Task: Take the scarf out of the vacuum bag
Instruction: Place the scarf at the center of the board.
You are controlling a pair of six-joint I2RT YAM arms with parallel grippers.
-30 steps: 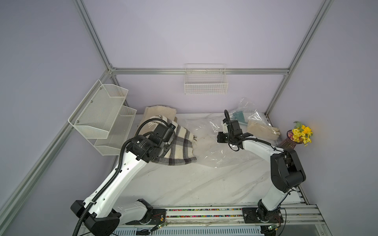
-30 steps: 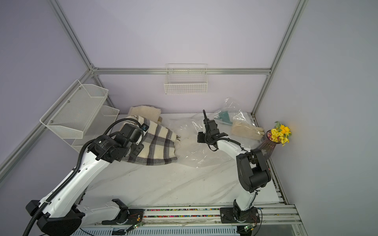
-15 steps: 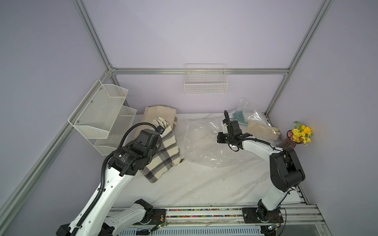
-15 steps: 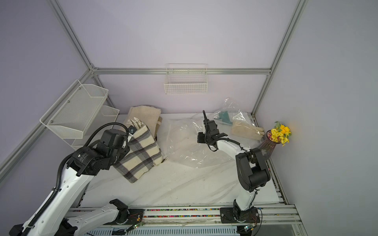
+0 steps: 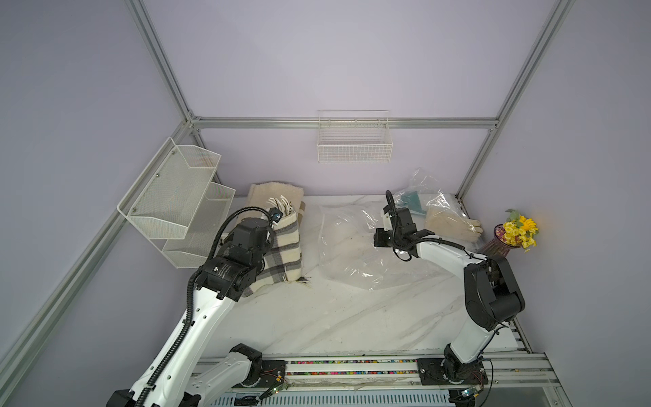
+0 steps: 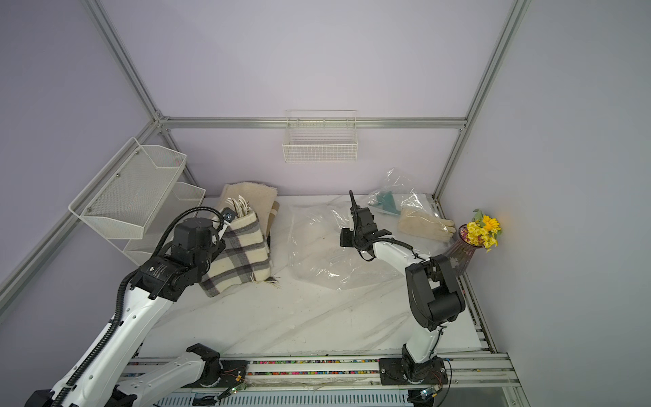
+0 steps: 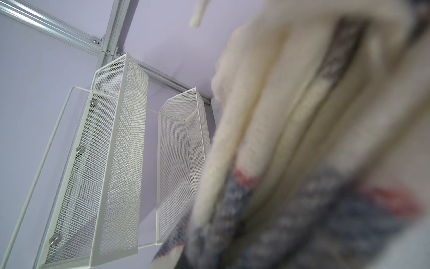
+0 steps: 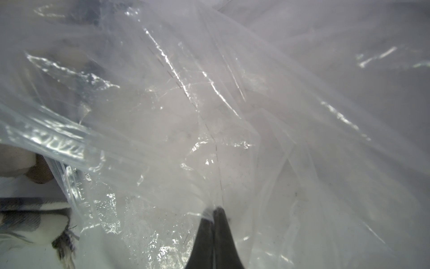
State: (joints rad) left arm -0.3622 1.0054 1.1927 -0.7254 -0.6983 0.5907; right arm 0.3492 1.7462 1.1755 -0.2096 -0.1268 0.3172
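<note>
On the left side of the table (image 5: 334, 317), the scarf (image 5: 287, 252) lay wholly outside the bag (image 5: 352, 257), its upper end over a folded beige cloth (image 5: 274, 192) and its lower fringe on the tabletop. I saw my left claw (image 5: 276, 215) pinched closed on the scarf's upper edge. My right claw (image 8: 214, 213) was clamped tight on a fold of the clear bag, which sat just beside the scarf, apart from it.

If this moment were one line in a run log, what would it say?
left gripper: shut on scarf | right gripper: shut on vacuum bag | scarf: outside vacuum bag, apart from it
</note>
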